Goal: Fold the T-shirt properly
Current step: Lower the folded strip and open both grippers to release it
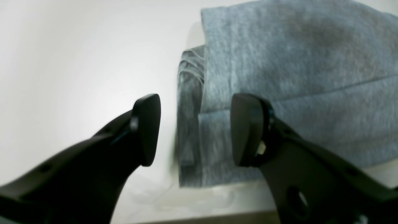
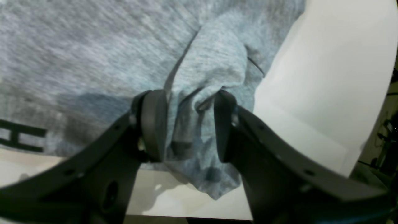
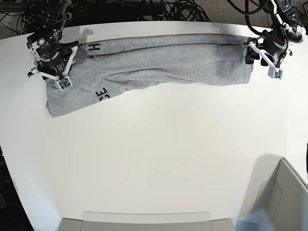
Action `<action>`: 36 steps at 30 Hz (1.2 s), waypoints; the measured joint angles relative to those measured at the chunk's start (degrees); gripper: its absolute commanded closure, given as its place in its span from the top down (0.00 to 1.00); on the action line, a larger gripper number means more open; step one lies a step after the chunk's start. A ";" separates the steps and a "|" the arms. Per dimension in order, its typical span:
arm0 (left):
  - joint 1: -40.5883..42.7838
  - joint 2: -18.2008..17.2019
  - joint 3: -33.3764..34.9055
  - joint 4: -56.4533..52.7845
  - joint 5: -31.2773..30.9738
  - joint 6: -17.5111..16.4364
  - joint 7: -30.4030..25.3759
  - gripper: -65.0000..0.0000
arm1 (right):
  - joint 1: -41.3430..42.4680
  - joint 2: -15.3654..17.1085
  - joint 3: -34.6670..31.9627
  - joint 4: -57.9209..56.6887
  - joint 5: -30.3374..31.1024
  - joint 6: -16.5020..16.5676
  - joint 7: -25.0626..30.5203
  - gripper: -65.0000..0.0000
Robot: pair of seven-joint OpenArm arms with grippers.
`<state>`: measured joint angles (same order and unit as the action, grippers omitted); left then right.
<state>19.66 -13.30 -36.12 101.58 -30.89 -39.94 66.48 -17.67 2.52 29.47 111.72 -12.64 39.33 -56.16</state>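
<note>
The heather-grey T-shirt (image 3: 168, 62) lies stretched sideways along the far part of the white table (image 3: 154, 154), with black letters (image 3: 101, 94) showing near its left end. My right gripper (image 2: 188, 124) is part open around a bunched edge of the shirt (image 2: 202, 62) at that left end; in the base view it (image 3: 48, 77) sits over the cloth. My left gripper (image 1: 196, 130) is open at the shirt's right end (image 3: 251, 55). The folded edge of the shirt (image 1: 279, 62) lies between and beyond its fingers.
A grey bin (image 3: 284, 192) stands at the front right corner. A flat grey tray edge (image 3: 144, 221) runs along the front. Cables (image 3: 183, 9) lie behind the table's far edge. The table edge is close below both grippers in the wrist views.
</note>
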 measured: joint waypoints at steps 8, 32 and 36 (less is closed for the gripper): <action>-1.62 -0.39 0.00 -8.68 -0.63 0.00 -1.01 0.55 | -0.13 -0.04 -0.02 0.00 -0.17 0.00 0.02 0.39; -2.40 -5.60 8.39 -15.58 -3.19 -0.17 -4.76 0.05 | 0.26 -0.22 -0.02 -0.02 -0.20 0.00 -0.04 0.39; -2.89 -5.62 8.39 -15.30 -3.63 -0.20 -1.64 0.00 | 0.74 -0.22 -0.02 -0.02 -0.20 0.00 0.00 0.39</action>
<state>16.78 -18.92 -27.73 86.28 -34.52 -40.14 64.84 -16.93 2.31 29.45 111.70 -12.84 39.33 -56.16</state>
